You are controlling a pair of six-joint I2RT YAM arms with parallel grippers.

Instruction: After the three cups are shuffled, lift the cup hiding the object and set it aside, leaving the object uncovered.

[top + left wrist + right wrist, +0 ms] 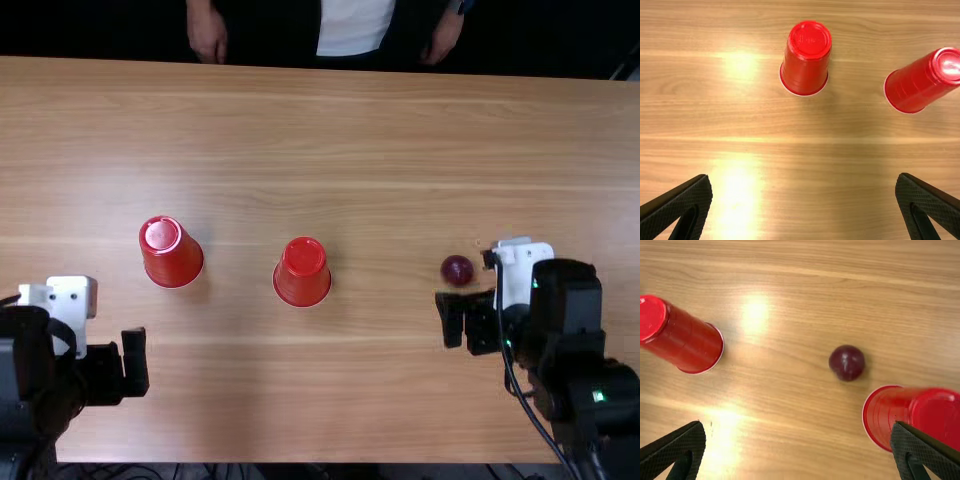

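Down at the near edge, the left gripper [802, 179] has its jaws spread wide with nothing between them, and the right gripper [796, 425] is just as wide and grips nothing. On the light brown wooden table [330, 140], the small dark red ball [457, 269] sits uncovered at the right, just far of the right gripper. Beside it the third red plastic cup [885, 415] stands mouth down, its contents hidden. Over to the left, the middle red plastic cup [302, 271] and the left red plastic cup [170, 252] stand mouth down, so their contents are hidden.
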